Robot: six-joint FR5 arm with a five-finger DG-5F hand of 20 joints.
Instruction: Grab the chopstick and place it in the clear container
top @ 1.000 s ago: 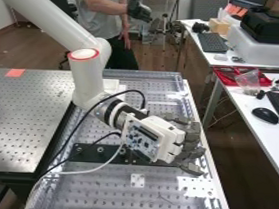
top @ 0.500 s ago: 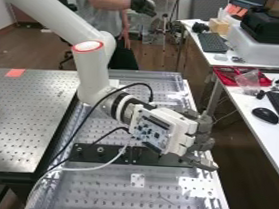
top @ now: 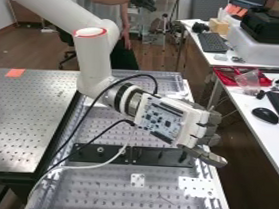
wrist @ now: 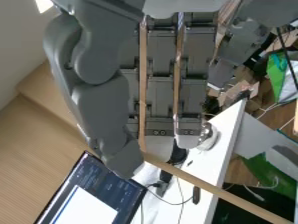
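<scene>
Wooden chopstick (wrist: 213, 188): a long, thin, pale stick, slanting away from the tip of the thumb (wrist: 126, 161) in the wrist view, in front of a white table (wrist: 207, 167).
Robot hand (top: 197, 126): appears to pinch the chopstick near one end, between the thumb and the nearest fingertip; the exact contact is hidden behind the thumb.
Hand position: raised over the right edge of the perforated metal table (top: 106, 193) in the high view, fingers towards the view's right.
White arm (top: 93, 60): comes in from the upper left, bending down to the wrist, with a circuit board (top: 161, 121) on the back of the hand.
Cables: a black one (top: 92, 110) loops beside the wrist; a white one (top: 87, 168) curves over the metal table.
Black mounting bar (top: 108, 154): lies across the metal table, below the arm.
Computer screen (wrist: 90, 187): tilted in the wrist view, near the thumb.
Side table (top: 246, 107): holds a red tray (top: 225, 75), a clear bag (top: 248, 82) and a black mouse (top: 265, 115).
</scene>
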